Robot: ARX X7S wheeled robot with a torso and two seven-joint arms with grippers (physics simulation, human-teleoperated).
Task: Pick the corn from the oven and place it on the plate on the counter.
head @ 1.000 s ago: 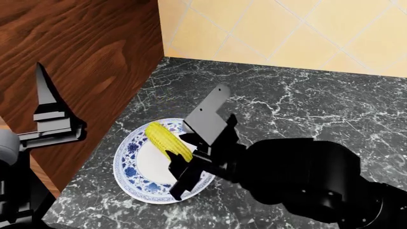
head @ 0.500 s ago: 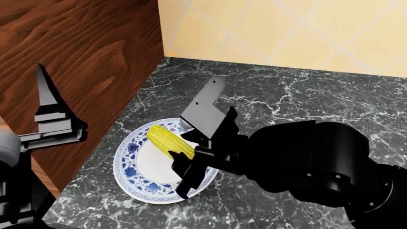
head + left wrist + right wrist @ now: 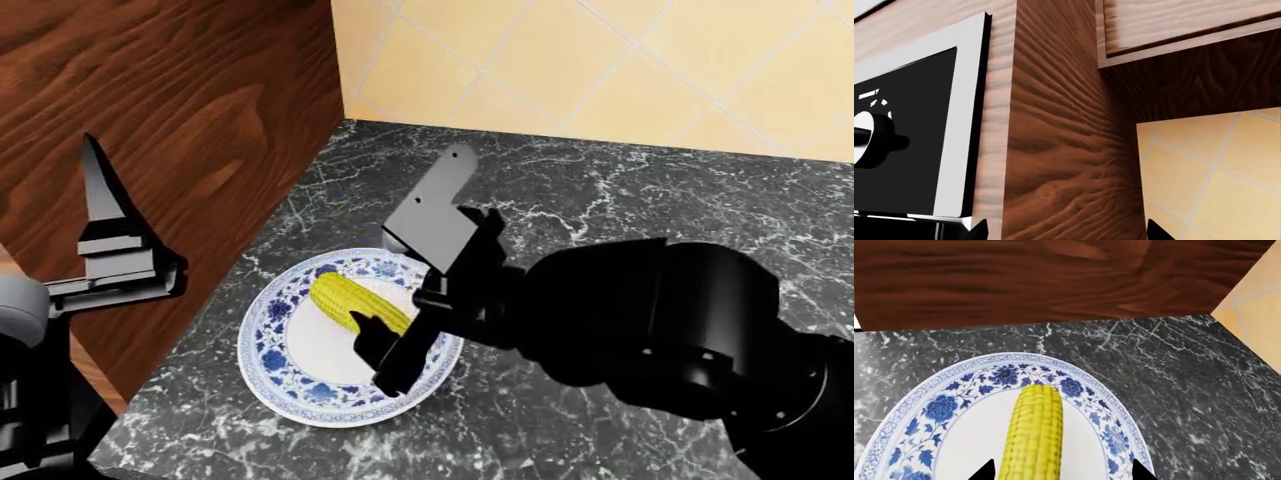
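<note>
The yellow corn [image 3: 350,300] lies on the white plate with the blue floral rim [image 3: 267,350], on the dark marble counter [image 3: 641,200]. My right gripper [image 3: 398,300] is just above the plate, open, with one finger on each side of the corn's near end. In the right wrist view the corn [image 3: 1034,435] lies lengthwise on the plate [image 3: 947,405] with a gap to each fingertip of the gripper [image 3: 1061,472]. My left gripper [image 3: 100,200] is open and empty, raised in front of the wooden cabinet side; in its wrist view [image 3: 1064,235] only the fingertips show. The oven's cavity is out of view.
A tall brown wood cabinet wall [image 3: 174,120] stands left of the plate. A yellow tiled wall [image 3: 601,70] runs behind the counter. The counter's front edge is near the plate. A black appliance panel with a knob [image 3: 907,125] shows in the left wrist view.
My right gripper has shifted slightly up and to the right over the plate, and the corn rests on the plate between its fingers. The left arm has barely moved.
</note>
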